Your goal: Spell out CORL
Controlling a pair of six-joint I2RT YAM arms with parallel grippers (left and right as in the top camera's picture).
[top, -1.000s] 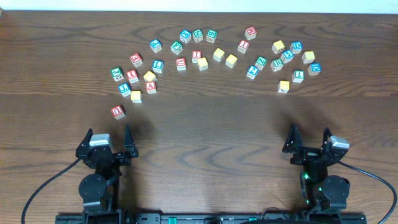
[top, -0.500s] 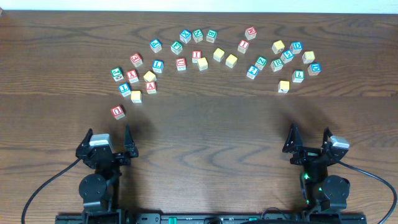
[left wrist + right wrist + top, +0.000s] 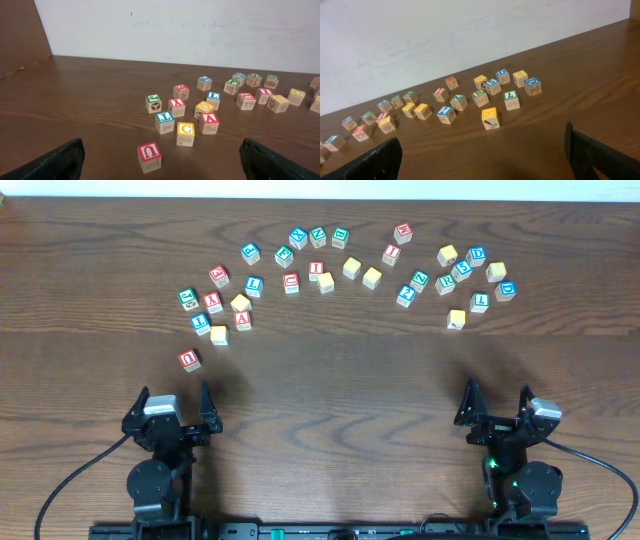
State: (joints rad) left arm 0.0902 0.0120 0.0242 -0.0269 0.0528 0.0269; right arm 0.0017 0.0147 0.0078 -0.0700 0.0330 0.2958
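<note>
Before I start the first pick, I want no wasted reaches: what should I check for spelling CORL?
1. Claws free: left claw and right claw are both open and hold nothing. Ok.
2. C found: yellow C block sits letter up on the left arm's side, touching no neighbour. Ok.
3. L found: blue L block is readable behind it. Ok.
4. R found: a green-lettered block in the right cluster may be R. Cannot tell.
5. O found: the yellow block beside the L has an unreadable letter. Cannot tell.
6. Room for the word: table shows bare wood between blocks and claws. Ok.
</note>
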